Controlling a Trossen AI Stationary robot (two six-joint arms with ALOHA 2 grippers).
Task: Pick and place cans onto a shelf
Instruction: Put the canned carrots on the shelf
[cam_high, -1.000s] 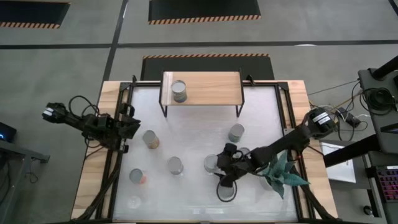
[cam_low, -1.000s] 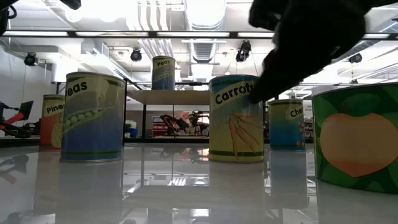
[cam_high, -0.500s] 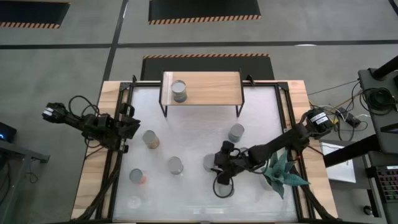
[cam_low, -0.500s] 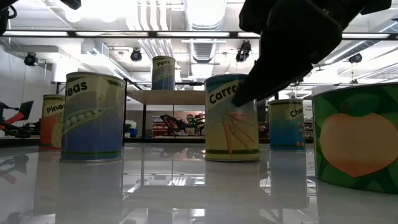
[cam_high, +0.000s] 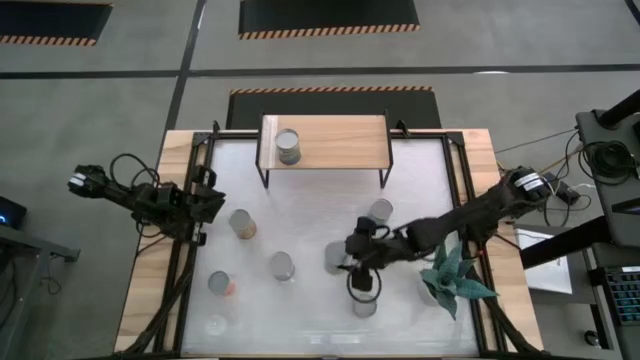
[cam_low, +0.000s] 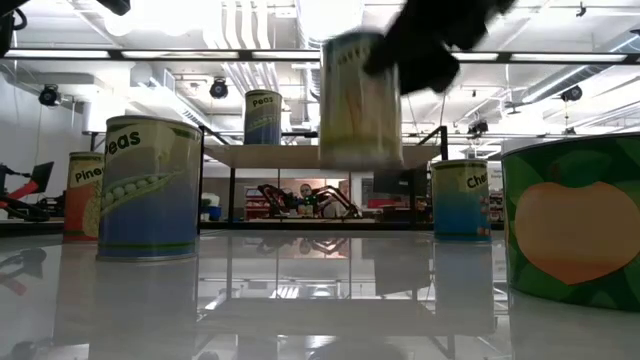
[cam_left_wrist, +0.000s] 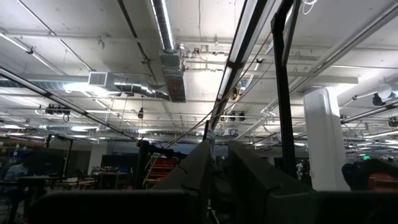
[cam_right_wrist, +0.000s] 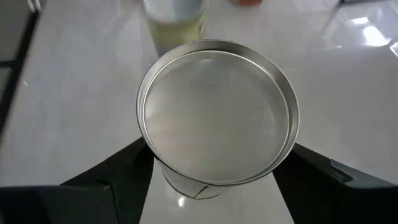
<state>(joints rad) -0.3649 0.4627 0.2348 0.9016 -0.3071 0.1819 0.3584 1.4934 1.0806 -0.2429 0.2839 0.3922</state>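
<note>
- Now your right pincer (cam_high: 352, 256) squeezes a can (cam_low: 360, 98), lifted off the table (cam_high: 300, 215).
- It could slip out.
- It could bump the can (cam_high: 379, 212) before the shelf (cam_high: 340, 140).
- Left pincer (cam_high: 210, 203) waits; I cannot tell its grip.

Shiny brushed-metal can (cam_right_wrist: 217, 118), matt light-wood shelf (cam_high: 325, 140), glossy white table (cam_high: 300, 220).
</note>
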